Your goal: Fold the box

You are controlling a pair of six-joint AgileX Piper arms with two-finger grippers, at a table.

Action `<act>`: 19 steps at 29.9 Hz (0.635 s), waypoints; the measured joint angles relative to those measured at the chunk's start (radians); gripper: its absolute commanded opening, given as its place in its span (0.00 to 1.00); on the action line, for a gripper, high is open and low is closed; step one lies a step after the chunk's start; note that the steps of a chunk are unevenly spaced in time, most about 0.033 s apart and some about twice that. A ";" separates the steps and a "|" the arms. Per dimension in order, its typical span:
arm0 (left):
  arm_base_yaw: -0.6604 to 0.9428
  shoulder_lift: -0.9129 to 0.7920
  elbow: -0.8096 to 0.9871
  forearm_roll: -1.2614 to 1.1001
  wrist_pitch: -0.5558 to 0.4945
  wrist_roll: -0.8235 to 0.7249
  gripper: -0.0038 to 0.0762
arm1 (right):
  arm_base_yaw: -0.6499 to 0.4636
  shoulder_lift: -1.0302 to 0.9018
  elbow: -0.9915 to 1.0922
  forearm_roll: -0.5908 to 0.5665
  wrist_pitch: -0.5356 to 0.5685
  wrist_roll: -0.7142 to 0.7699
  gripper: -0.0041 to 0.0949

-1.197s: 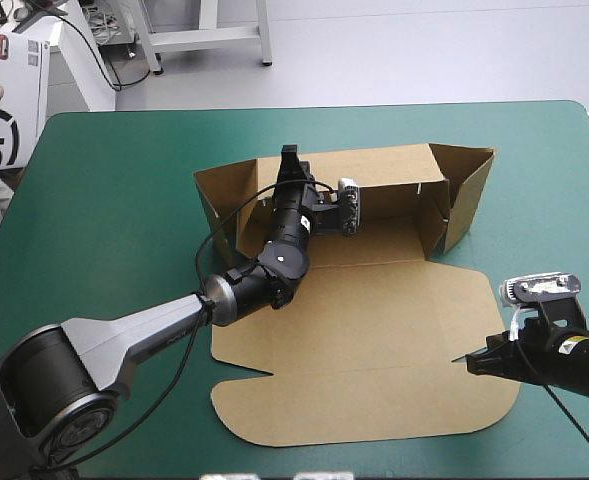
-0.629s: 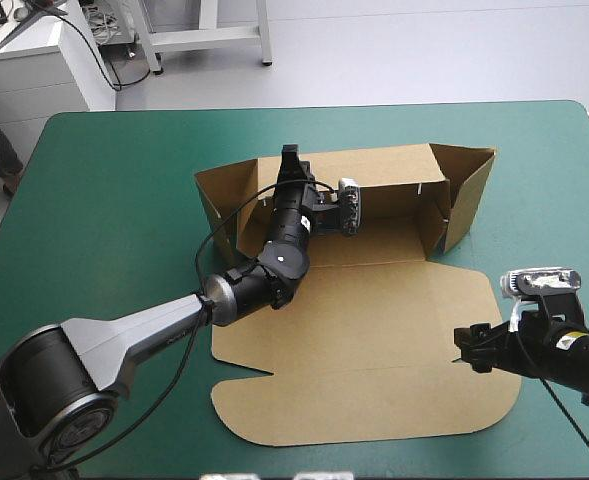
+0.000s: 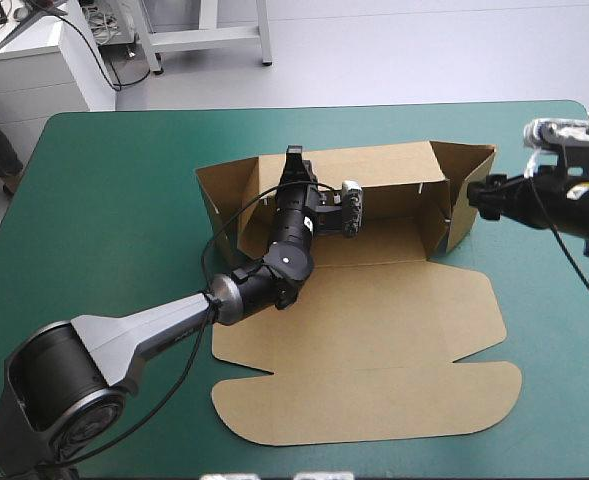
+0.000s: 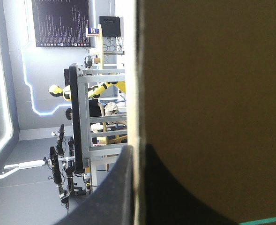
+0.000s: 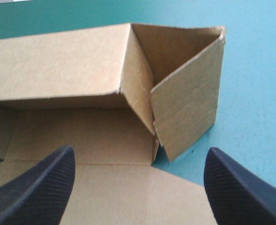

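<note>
Left claw: clenched on the box, gripping the raised back wall, whose edge passes between the black fingers.
Right claw: released, with its black fingers wide apart and touching nothing.
Box: brown, lying open on the teal-green cover, with the back wall up and the lid flat.
Ahead of the right claw: the end flap stands upright and angled outward from the back wall's corner, with bare cover just beyond it.
In the way: the left arm slants across the box's floor up to the back wall.
</note>
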 measured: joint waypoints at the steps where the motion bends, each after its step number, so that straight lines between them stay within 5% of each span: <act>1: 0.000 0.000 0.000 0.001 0.000 0.000 0.04 | 0.000 0.049 -0.044 0.000 0.000 0.004 0.74; 19: 0.000 0.002 0.000 0.001 0.003 0.000 0.04 | 0.000 0.764 -0.840 -0.060 0.193 0.037 0.74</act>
